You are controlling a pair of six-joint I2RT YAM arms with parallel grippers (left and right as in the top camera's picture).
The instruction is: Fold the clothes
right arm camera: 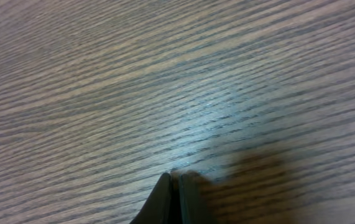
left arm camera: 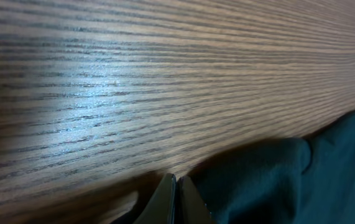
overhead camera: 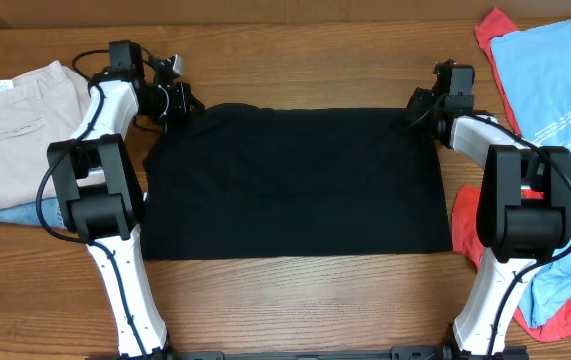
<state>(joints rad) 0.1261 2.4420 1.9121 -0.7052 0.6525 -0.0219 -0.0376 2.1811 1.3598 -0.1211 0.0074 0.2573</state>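
Tabletop (overhead camera: 295, 300), left hand (left arm camera: 176, 182) closed, right hand (right arm camera: 175, 178) closed

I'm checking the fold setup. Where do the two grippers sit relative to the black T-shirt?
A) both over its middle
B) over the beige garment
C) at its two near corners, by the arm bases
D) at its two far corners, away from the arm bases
D: in the overhead view the left gripper is at the black T-shirt's far left corner and the right gripper at its far right corner.
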